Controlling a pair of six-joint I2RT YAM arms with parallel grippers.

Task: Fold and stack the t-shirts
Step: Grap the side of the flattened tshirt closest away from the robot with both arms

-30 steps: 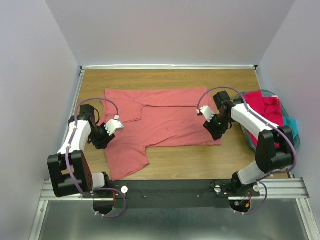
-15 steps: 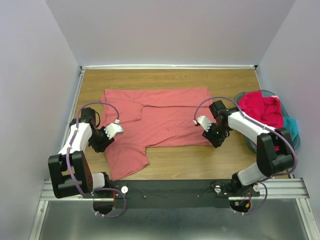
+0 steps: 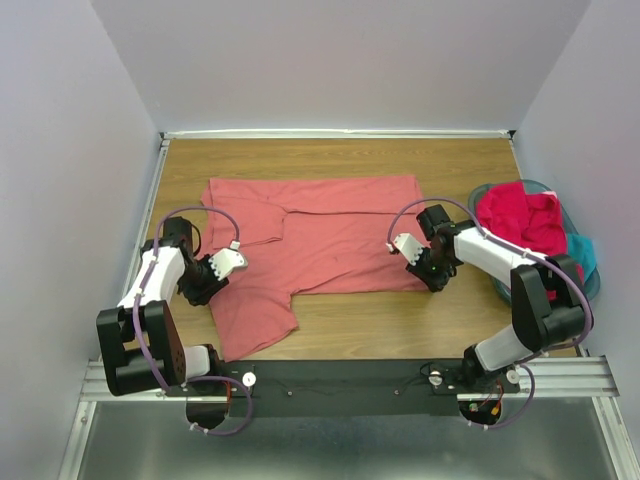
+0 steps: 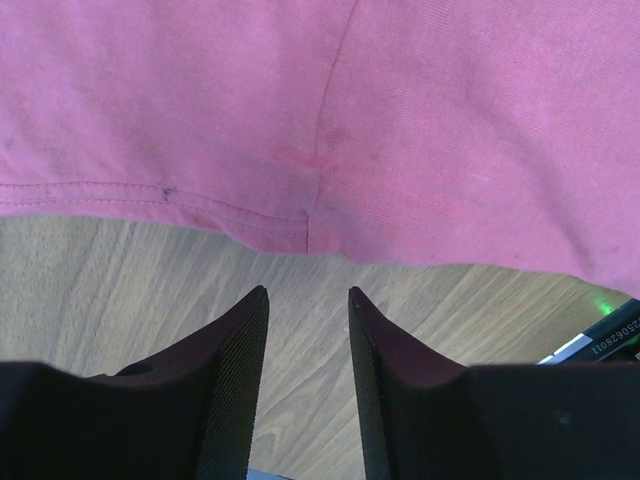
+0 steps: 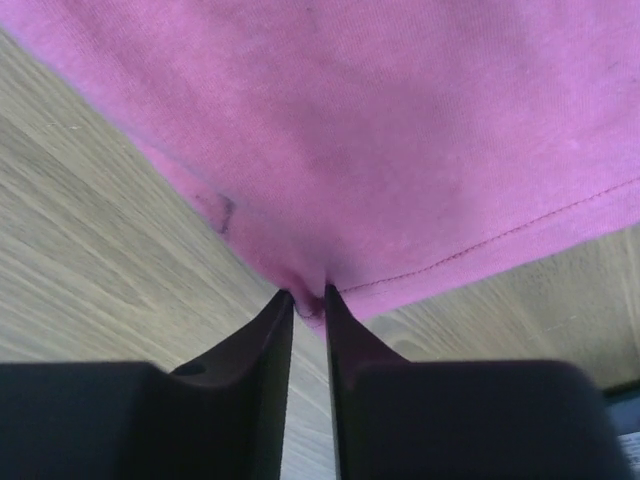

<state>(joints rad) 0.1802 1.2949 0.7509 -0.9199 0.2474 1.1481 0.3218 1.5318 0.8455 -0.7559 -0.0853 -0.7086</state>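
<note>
The salmon-pink t-shirt (image 3: 330,235) lies spread flat across the middle of the worktop (image 3: 400,320), with a flap of it reaching toward the near edge on the left. The right end effector (image 5: 309,295) pinches the shirt's corner nearest the right edge, its fingers pressed almost together on the cloth. The left end effector (image 4: 308,300) stands spread over bare wood just short of the shirt's left hem, gripping nothing. By the right edge a basket (image 3: 590,280) holds a magenta-red t-shirt (image 3: 520,215) and a teal t-shirt (image 3: 582,250)
</note>
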